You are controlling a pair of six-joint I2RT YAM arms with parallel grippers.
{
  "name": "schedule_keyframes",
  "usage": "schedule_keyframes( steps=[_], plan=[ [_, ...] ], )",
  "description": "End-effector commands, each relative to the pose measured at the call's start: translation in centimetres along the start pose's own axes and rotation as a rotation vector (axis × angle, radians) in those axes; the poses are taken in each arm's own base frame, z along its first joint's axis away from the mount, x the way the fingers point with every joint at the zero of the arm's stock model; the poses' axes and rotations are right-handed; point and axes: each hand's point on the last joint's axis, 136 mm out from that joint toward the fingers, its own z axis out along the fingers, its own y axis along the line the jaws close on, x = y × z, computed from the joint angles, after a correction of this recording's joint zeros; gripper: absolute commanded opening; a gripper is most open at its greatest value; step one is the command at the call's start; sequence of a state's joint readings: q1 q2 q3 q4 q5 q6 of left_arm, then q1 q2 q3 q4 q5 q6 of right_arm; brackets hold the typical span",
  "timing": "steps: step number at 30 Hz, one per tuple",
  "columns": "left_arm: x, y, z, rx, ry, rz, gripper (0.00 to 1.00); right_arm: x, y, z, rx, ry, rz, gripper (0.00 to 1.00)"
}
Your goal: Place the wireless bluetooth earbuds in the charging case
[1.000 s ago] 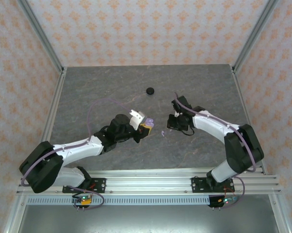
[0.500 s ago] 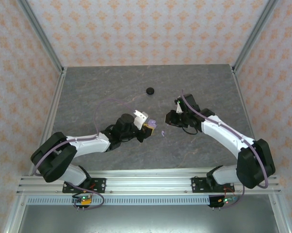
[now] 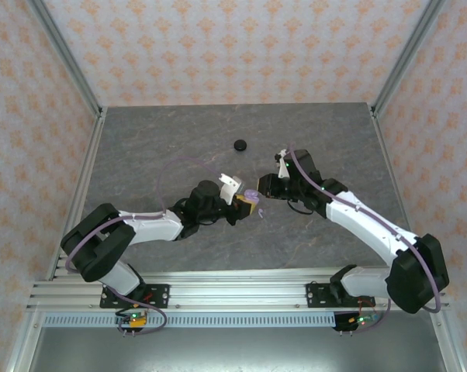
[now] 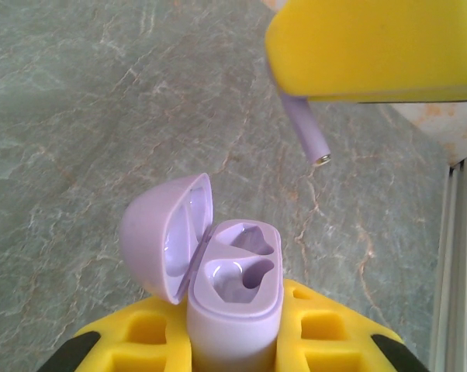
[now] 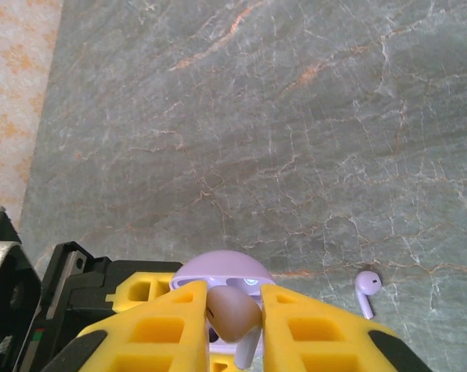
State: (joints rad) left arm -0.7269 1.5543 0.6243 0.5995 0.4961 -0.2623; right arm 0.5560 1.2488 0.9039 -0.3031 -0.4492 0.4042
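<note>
Left wrist view: the left pincer [image 4: 233, 350] is clamped on the lower body of the lavender charging case [image 4: 235, 304]. The lid [image 4: 165, 232] is hinged open to the left and both wells face up, empty. Case handling, as judged: a light, hard, glossy shell, rounded and likely to twist if squeezed off-centre. The low grip on the body looks right, since it leaves the wells and hinge free. A yellow pad of the right pincer [image 4: 373, 46] hangs above and to the right, with the stem of the held earbud [image 4: 305, 130] poking out below it, clear of the case and not yet over a well. Right wrist view: the right pincer [image 5: 233, 318] is closed on that earbud's bulb head [image 5: 230, 311], stem pointing down and free. This is probably the best hold for so tiny, slick and near-weightless a piece, as too hard a pinch could squirt it out. The case [image 5: 218, 267] sits just beyond the pads, near but apart. A loose earbud [image 5: 365, 285] lies on the tabletop [image 5: 311, 116] off to the right. Top view: the two pincers meet mid-tabletop, with the loose earbud [image 3: 261, 213] just beside them.
</note>
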Motion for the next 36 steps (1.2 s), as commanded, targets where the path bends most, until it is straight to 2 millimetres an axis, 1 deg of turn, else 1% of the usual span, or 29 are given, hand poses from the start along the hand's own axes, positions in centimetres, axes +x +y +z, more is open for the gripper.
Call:
schedule_keyframes(
  steps=[1,8,14,27,36],
  plan=[
    [-3.0,-1.8,0.2,0.073,-0.089,0.004,0.04,-0.7,0.4,-0.5,-0.011,-0.052,-0.028,0.21],
    [-4.0,-2.3,0.1,0.096,-0.122,-0.026,0.04,-0.8,1.2,-0.8,-0.044,-0.059,-0.038,0.21],
    [-4.6,-2.7,0.3,0.11,-0.136,-0.049,0.04,-0.8,1.4,-0.8,-0.053,-0.063,-0.038,0.21],
    [-4.7,-2.8,0.6,0.106,-0.13,-0.064,0.04,-0.8,1.3,-0.8,-0.05,-0.059,-0.042,0.21],
    [-5.3,-2.6,0.8,0.09,-0.137,-0.088,0.04,0.1,1.3,-0.6,-0.062,-0.033,-0.048,0.21]
  ],
)
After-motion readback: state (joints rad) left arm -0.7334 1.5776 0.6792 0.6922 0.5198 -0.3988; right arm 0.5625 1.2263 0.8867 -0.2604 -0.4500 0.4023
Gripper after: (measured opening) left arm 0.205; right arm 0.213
